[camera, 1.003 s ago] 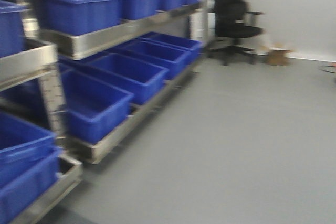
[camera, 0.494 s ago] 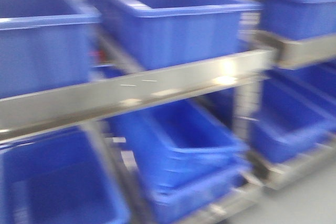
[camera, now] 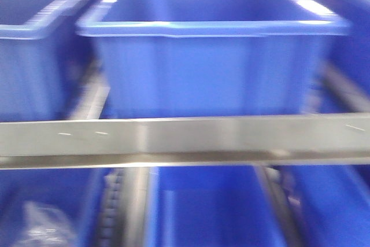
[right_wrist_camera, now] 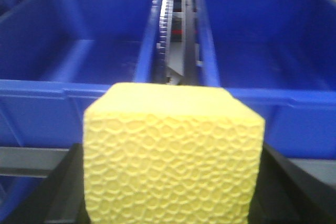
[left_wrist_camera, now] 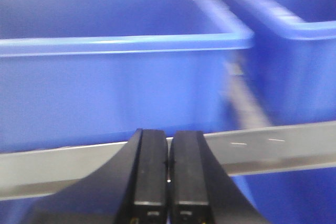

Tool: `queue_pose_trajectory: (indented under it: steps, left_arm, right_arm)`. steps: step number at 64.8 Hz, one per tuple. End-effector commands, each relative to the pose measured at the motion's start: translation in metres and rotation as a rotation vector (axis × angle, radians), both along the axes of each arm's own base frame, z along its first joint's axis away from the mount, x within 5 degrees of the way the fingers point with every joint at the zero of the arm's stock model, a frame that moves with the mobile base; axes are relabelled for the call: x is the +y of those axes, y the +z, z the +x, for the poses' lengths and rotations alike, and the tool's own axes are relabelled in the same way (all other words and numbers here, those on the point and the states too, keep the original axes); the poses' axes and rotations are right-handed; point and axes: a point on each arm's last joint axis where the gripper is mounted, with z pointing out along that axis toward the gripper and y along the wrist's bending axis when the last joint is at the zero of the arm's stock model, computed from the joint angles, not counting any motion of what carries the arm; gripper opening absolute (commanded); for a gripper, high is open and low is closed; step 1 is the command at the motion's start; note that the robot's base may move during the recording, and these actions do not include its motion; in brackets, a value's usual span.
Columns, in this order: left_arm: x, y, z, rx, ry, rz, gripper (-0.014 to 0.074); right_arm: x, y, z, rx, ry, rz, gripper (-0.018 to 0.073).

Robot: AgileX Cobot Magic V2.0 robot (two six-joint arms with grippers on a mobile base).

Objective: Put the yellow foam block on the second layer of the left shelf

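- The yellow foam block (right_wrist_camera: 173,156) is pinched between the two dark fingers of the right gripper (right_wrist_camera: 173,192), just in front of two blue bins (right_wrist_camera: 47,85) set side by side.
- It likely handles light and squashy, with grippy pitted faces — a gentle squeeze on opposite flat sides should do.
- The left gripper (left_wrist_camera: 168,182) is pressed together and empty, near the metal rail (left_wrist_camera: 273,145).
- Counted: one block, two grippers.

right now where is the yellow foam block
In the right wrist view, the yellow foam block is held in the right end effector, low and centred, facing the gap between the left blue bin and the right blue bin.
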Motion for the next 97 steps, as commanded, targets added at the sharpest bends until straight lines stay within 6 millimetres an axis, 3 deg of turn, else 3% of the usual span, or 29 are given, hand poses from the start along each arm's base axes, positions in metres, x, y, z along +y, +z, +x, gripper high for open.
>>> queue_pose_trajectory:
  steps: [1, 97]
  left_arm:
    - [-0.0019, -0.0004, 0.0000, -0.071, -0.022, -0.012, 0.0137]
    - [-0.0019, -0.0004, 0.0000, -0.071, -0.022, -0.012, 0.0137]
  right_arm:
    - [0.0007, 0.0147, -0.0001, -0.095, 0.005, -0.008, 0.0351]
    - [0.0007, 0.0147, -0.0001, -0.094, 0.005, -0.009, 0.0351]
